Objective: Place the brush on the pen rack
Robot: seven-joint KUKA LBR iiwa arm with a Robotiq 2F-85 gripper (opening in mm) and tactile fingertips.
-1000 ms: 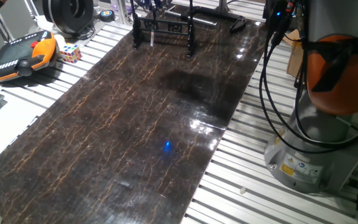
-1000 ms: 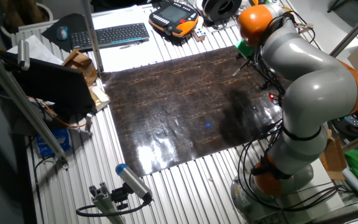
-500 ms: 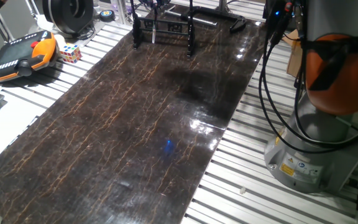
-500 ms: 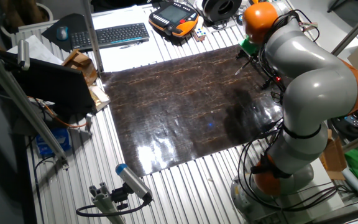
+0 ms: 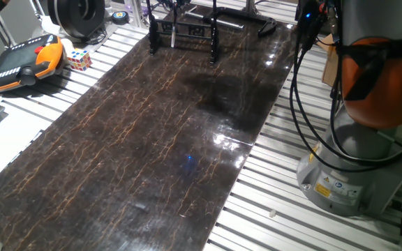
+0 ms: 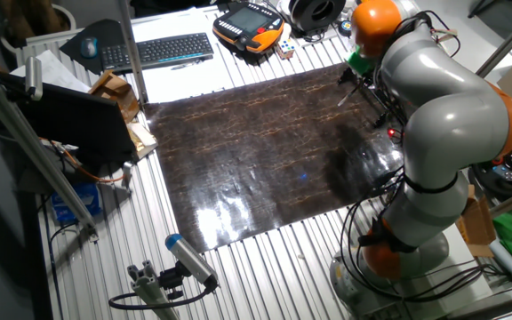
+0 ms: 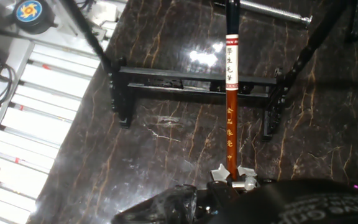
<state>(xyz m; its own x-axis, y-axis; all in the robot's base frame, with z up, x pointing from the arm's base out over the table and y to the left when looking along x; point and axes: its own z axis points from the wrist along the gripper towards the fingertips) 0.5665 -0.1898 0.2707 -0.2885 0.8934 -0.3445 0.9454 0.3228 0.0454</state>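
In the hand view my gripper point(image 7: 233, 173) is shut on the brush point(image 7: 230, 118). Its orange-brown shaft runs straight away from the fingers point(image 7: 220, 170) and passes over the pen rack's crossbar, ending in a white lettered section and a dark end. The pen rack point(image 7: 194, 79) is a small black frame standing on the dark marble-patterned mat point(image 7: 166, 155). I cannot tell whether the brush touches the crossbar. In one fixed view the pen rack point(image 5: 187, 31) stands at the mat's far end, and the brush point(image 5: 174, 36) shows there as a thin light stick.
A black spool point(image 5: 79, 15), an orange-black teach pendant point(image 5: 30, 63) and a colour cube point(image 5: 77, 59) lie left of the mat. A metal rod point(image 7: 272, 9) lies beyond the rack. The arm's base point(image 5: 354, 160) and cables point(image 5: 306, 84) stand to the right. A keyboard point(image 6: 158, 49) lies farther off.
The arm has shifted slightly toward the far end of the mat, carrying the brush a little to the right over the rack. The grip on the brush is unchanged.
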